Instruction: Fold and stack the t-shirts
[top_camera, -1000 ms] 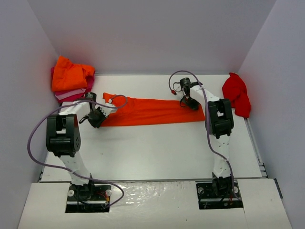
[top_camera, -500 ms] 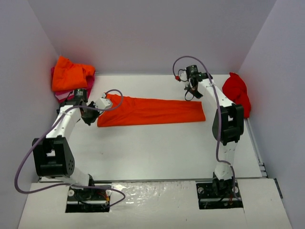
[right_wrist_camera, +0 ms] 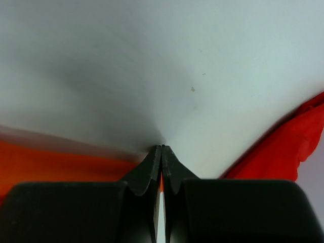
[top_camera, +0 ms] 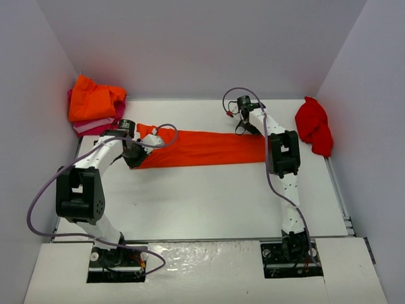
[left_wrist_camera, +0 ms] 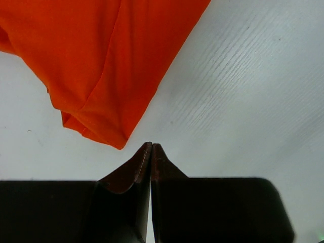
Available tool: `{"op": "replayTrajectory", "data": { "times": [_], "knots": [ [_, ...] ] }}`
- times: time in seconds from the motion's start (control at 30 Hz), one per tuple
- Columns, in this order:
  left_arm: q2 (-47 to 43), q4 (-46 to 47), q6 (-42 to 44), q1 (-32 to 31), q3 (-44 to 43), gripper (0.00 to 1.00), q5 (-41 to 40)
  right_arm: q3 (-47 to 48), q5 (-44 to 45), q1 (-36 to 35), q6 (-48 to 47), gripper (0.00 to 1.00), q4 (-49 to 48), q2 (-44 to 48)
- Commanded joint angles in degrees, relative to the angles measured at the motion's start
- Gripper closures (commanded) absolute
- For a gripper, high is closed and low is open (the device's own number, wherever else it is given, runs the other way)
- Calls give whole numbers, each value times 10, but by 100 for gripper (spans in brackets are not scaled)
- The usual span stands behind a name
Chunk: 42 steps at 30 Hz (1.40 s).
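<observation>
orange t-shirt [top_camera: 202, 147] flat on white table [top_camera: 209, 196]

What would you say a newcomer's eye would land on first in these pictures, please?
First comes the long orange t-shirt, folded into a strip across the middle of the white table, with the shut left gripper at its left end and the shut right gripper near its far right corner. Next come the crumpled orange tee atop the pink and magenta folded tees in the far left corner, and the red tee bunched against the right wall.
</observation>
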<state>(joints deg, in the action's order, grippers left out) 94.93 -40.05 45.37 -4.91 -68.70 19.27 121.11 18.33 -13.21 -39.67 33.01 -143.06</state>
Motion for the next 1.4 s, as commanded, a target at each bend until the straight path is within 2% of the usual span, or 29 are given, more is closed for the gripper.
{"op": "replayTrajectory", "data": {
  "times": [0.0, 0.17, 0.33, 0.43, 0.6, 0.73, 0.87, 1.0, 1.13, 1.3, 1.37],
  "knots": [
    [11, 10, -16, -24, -38, 100, 10, 69, 15, 15, 1, 100, -6, -3],
    [55, -23, -10, -53, -69, 100, 6, 79, 32, 16, -8, 100, -18, -35],
    [101, -71, 8, -66, -104, 100, 3, 25, 30, 17, -24, 100, -17, -20],
    [132, -95, 12, -66, -120, 100, 6, -38, 13, 17, -39, 100, -15, 14],
    [176, -64, -23, -48, -135, 100, 13, -139, -30, 10, -77, 100, 22, 66],
    [229, -78, -63, -24, -197, 100, 28, -241, -34, -9, -91, 100, 50, 118],
    [255, -65, -97, -17, -242, 100, 3, -328, -38, -32, -106, 100, 59, 176],
    [304, -97, -125, -18, -343, 100, -38, -401, -48, -79, -110, 100, 78, 246],
    [372, -139, -149, -18, -451, 100, -67, -449, -76, -170, -96, 100, 111, 292],
    [461, -196, -174, -28, -608, 100, -103, -458, -123, -285, -77, 100, 147, 287],
    [509, -234, -180, -28, -700, 100, -103, -452, -139, -329, -73, 100, 152, 273]
  ]
}}
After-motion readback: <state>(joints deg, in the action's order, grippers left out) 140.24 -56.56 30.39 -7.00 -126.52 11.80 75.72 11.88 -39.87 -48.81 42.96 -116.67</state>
